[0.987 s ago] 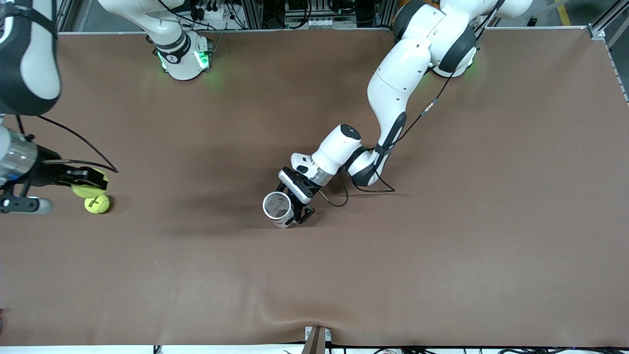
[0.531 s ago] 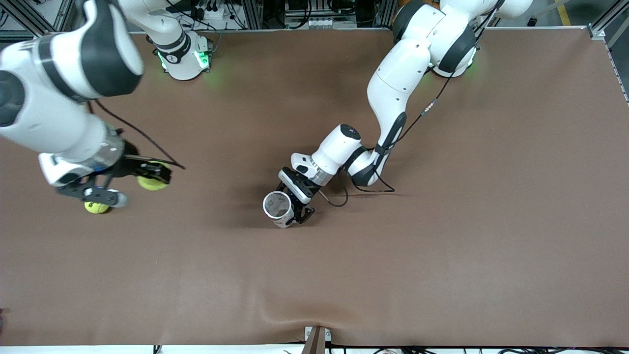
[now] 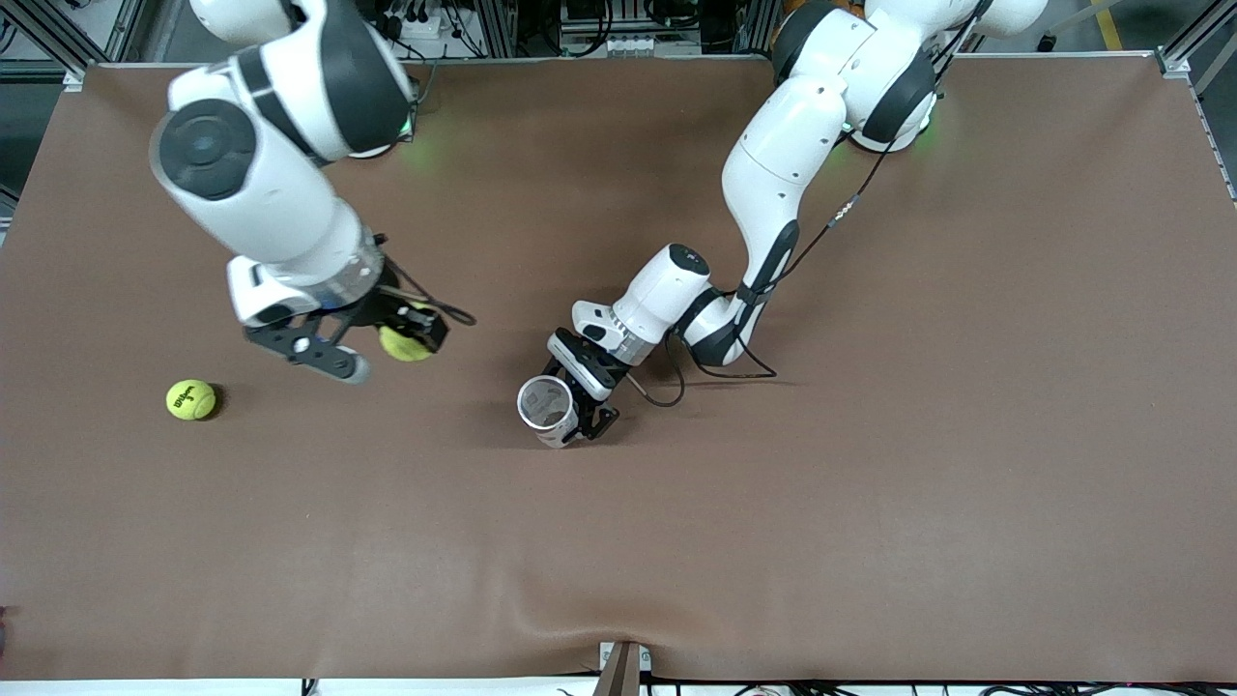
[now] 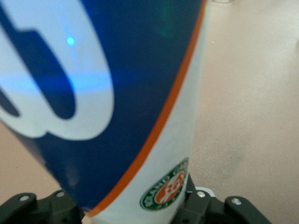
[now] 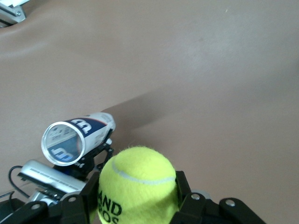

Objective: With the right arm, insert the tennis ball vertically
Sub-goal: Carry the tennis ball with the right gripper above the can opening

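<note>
My right gripper is shut on a yellow-green tennis ball and holds it up over the brown table, between the loose ball and the can. The ball fills the right wrist view between the black fingers. My left gripper is shut on a clear-mouthed ball can with a blue, white and orange label, held tipped at the table's middle with its open mouth toward the right arm. The can shows in the right wrist view and fills the left wrist view.
A second tennis ball lies on the brown table mat toward the right arm's end. A black cable loops on the mat by the left wrist. A bracket sits at the table's near edge.
My right arm has swung in from the table's end toward the can, carrying its ball away from the loose ball. The left arm and can have not moved.
</note>
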